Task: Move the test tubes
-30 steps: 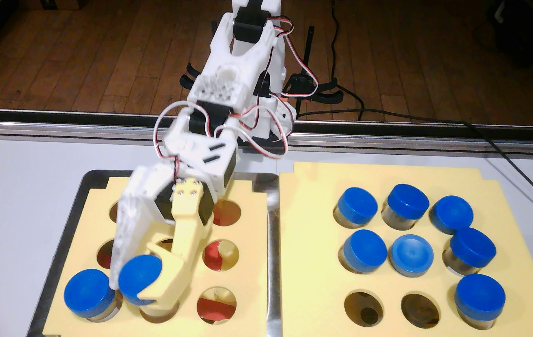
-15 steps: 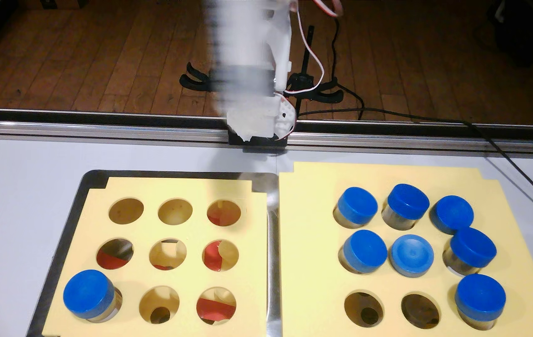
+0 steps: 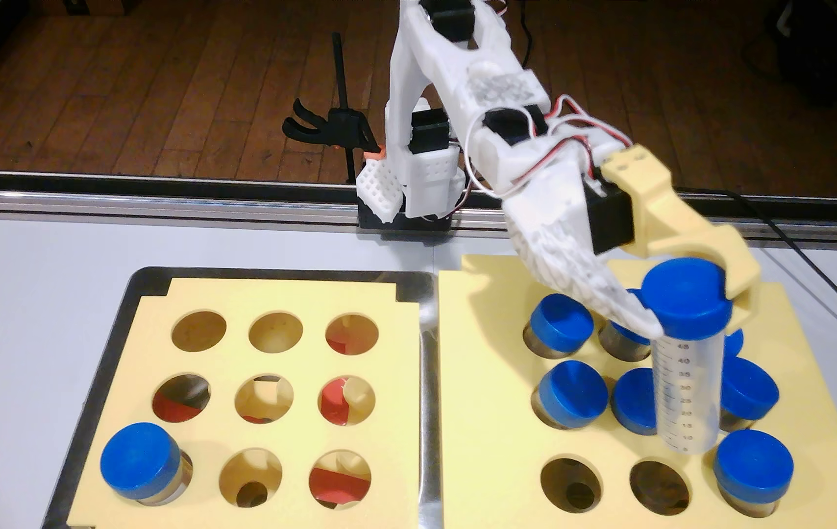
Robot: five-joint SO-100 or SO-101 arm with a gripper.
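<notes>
Hovering pincer (image 3: 689, 318) clasping blue-capped tube (image 3: 689, 366)

Held tube (image 3: 686, 366): long clear body w/ printed graduations, blue ribbed cap clamped in the gripper (image 3: 689, 318), hanging upright, slightly tilted, bottom end in the air above the right board. Seven capped tubes seated in holes around and below it: two left of gripper (image 3: 561, 321), (image 3: 573, 394), one partly hidden under the white finger (image 3: 620, 338), one behind the tube's lower body (image 3: 633, 402), two right, mostly hidden (image 3: 750, 389), one lower right (image 3: 754, 473). One more tube far left of gripper, left board's near-left hole (image 3: 140, 460).
</notes>
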